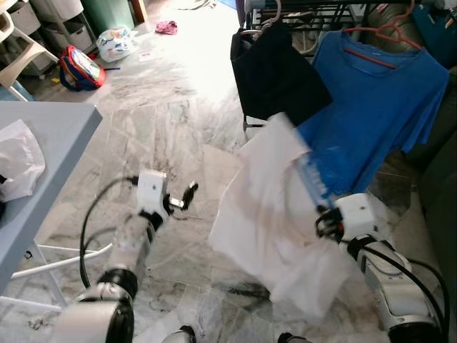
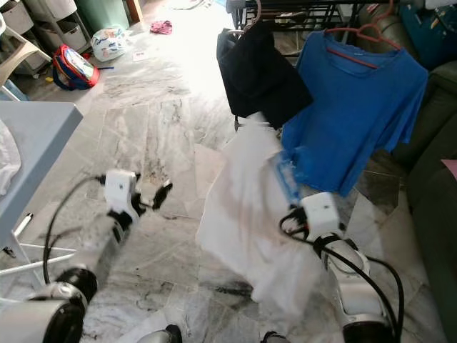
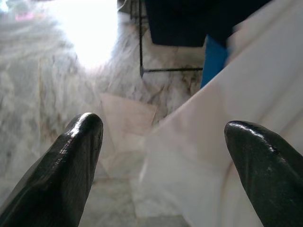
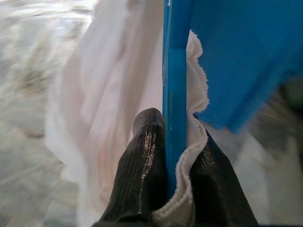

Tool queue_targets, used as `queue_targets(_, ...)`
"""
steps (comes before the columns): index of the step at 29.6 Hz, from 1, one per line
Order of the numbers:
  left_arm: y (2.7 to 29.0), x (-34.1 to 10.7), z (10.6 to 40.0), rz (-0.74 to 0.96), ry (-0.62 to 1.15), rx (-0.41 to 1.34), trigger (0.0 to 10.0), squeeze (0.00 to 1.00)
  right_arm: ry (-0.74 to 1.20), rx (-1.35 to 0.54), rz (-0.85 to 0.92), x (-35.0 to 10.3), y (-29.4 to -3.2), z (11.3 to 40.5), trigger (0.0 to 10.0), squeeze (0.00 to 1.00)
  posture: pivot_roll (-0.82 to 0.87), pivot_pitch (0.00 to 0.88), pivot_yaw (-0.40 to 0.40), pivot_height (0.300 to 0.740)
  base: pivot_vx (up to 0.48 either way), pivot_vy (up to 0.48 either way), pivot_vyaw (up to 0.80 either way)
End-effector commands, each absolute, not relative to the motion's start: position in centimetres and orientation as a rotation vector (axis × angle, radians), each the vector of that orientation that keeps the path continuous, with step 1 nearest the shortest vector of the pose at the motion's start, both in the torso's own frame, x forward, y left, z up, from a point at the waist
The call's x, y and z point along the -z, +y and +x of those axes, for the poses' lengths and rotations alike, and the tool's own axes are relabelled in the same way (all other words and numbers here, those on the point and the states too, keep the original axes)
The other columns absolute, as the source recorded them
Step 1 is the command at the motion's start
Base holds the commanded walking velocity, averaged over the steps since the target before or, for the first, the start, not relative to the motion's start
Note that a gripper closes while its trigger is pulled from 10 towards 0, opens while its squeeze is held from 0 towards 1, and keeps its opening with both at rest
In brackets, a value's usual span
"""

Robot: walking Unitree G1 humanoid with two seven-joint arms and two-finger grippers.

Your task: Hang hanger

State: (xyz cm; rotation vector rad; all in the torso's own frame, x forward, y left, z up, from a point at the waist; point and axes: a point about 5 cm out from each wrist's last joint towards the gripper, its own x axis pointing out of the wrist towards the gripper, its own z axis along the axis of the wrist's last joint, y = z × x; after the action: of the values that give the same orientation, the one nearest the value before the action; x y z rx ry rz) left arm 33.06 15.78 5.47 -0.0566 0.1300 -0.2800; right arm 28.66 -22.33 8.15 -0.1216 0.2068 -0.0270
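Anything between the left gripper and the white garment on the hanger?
Nothing: in the left eye view only bare marble floor separates the open left gripper from the white garment.

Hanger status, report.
Right gripper shut on blue hanger carrying white garment. Left gripper open, empty. Rack ahead, blue shirt and black garment already hung.

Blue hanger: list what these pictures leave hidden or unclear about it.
- Blue hanger: hook cut off by the right wrist view's top edge.
- Its arms: covered by the white garment, blurred in both eye views.
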Motion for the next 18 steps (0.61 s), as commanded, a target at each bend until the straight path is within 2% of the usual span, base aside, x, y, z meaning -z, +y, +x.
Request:
queue_targets(1, 15.8, -5.8, 33.3, -0.059, 0.114, 0.264, 10.0, 1.00, 0.208, 0.110, -0.094, -7.9, -22.5, 27.7, 0.0, 0.00, -0.13, 0.121, 0.066, 0.740, 0.000, 0.000, 0.00)
queue_targets(5, 15.5, -6.0, 33.3, -0.060, 0.111, 0.273, 10.0, 1.00, 0.219, 0.141, -0.095, -7.4, -22.1, 27.1, 0.0, 0.00, -0.13, 0.117, 0.069, 0.740, 0.000, 0.000, 0.00)
queue_targets(6, 15.5, -6.0, 33.4, -0.056, 0.109, 0.277, 10.0, 1.00, 0.226, 0.157, -0.096, -7.3, -22.0, 26.8, 2.4, 0.00, -0.13, 0.118, 0.069, 0.740, 0.000, 0.000, 0.00)
queue_targets(7, 15.4, -6.1, 33.4, -0.052, 0.108, 0.278, 10.0, 0.96, 0.237, 0.174, -0.097, -7.1, -22.0, 26.7, 5.3, 0.00, -0.13, 0.118, 0.071, 0.740, 0.000, 0.000, 0.00)
queue_targets(8, 15.4, -6.1, 33.3, -0.051, 0.108, 0.278, 10.0, 0.53, 0.246, 0.187, -0.095, -7.0, -21.9, 26.6, 10.0, 0.00, -0.13, 0.119, 0.073, 0.740, 0.000, 0.000, 0.00)
queue_targets(9, 15.3, -5.9, 33.2, -0.053, 0.111, 0.276, 10.0, 0.00, 0.269, 0.214, -0.083, -6.7, -22.0, 26.4, 10.0, 0.00, -0.13, 0.120, 0.074, 0.740, 0.000, 0.000, 0.00)
queue_targets(18, 13.3, -5.9, 33.0, -0.133, 0.105, 0.333, 10.0, 0.00, 0.270, 0.271, -0.113, -6.8, -22.5, 25.7, 10.0, 0.00, -0.15, 0.143, 0.070, 0.740, 0.033, 0.000, 0.00)
